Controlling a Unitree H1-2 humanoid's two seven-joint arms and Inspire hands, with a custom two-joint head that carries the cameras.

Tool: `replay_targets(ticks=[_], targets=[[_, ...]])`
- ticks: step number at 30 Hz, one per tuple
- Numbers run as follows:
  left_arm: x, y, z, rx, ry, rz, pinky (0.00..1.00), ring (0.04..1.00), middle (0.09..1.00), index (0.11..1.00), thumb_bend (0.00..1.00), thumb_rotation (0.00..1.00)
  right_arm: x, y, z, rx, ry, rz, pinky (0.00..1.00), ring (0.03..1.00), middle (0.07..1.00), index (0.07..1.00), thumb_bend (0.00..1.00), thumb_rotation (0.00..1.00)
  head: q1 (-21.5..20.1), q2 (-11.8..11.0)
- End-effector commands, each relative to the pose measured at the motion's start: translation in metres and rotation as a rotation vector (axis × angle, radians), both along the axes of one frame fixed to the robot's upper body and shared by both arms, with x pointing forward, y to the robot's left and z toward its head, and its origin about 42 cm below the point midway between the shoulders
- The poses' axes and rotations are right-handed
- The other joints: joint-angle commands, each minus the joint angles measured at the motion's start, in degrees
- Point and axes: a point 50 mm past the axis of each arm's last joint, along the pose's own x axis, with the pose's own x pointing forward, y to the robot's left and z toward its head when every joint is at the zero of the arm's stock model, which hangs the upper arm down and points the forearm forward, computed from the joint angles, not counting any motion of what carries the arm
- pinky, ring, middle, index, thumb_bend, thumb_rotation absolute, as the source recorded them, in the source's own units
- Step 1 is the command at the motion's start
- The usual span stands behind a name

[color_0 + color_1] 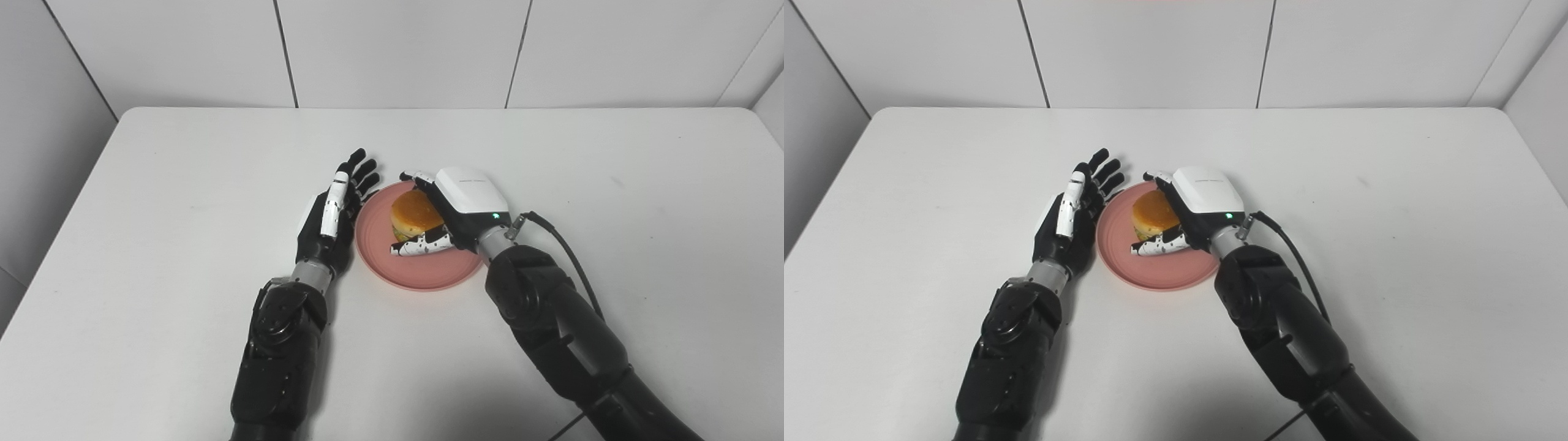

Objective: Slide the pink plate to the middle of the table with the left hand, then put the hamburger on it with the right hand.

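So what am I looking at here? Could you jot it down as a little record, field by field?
Surface: white table
Plate: pink plate, near the table's middle
Food: hamburger, over the plate; whether it already rests on it cannot be told
Right hand: right hand, fingers wrapped around the hamburger
Left hand: left hand, open, holding nothing, at the plate's left rim
Backdrop: white wall panels
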Motion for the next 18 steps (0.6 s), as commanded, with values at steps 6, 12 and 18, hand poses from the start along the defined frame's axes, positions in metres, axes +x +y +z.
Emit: replay_targets(ticks=[6,12,18], targets=[[-0.007,-0.002,-0.023,0.002,0.118,-0.016,0.92,0.950,0.943,0.928,0.39,1.00,0.001,0.003,0.026,0.014,-0.086,0.046,0.73,0.806,0.865,0.900,0.92,0.53,-0.01,-0.04],[-0.007,-0.002,-0.025,0.003,0.120,-0.017,0.92,0.955,0.952,0.920,0.38,1.00,-0.001,0.000,0.035,0.001,-0.109,0.051,0.72,0.808,0.869,0.909,0.92,0.56,-0.17,-0.34],[-0.006,0.000,-0.026,-0.003,0.116,-0.018,0.92,0.946,0.948,0.911,0.39,1.00,-0.008,-0.009,0.055,0.022,-0.162,0.055,0.70,0.811,0.881,0.932,0.94,0.63,-0.38,-0.82]])
